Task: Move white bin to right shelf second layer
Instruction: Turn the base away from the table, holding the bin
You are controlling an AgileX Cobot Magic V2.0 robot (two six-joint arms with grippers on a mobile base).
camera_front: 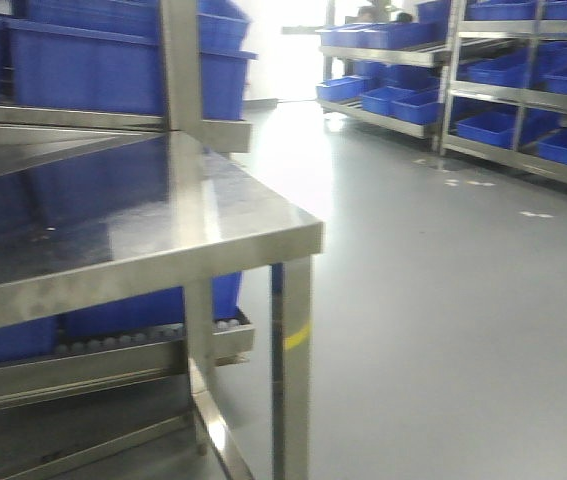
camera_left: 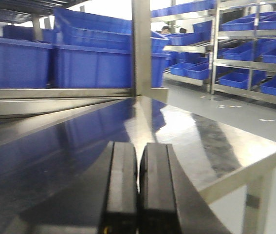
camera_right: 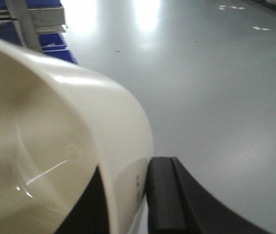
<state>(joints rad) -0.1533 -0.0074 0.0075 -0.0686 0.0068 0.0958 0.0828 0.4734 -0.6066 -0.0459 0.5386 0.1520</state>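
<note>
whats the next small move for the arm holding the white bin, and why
Probably carry the white bin toward the rack. The right gripper pinches the bin's wall, but only bare floor shows beneath it, with no roller level in that wrist's view.

The white bin runs off the right wrist view from 6 to 11 o'clock, most of its mouth cut away. Its wall half hides one finger of the right hand. Distant blue crates, at 11 o'clock, are blurred.
</note>
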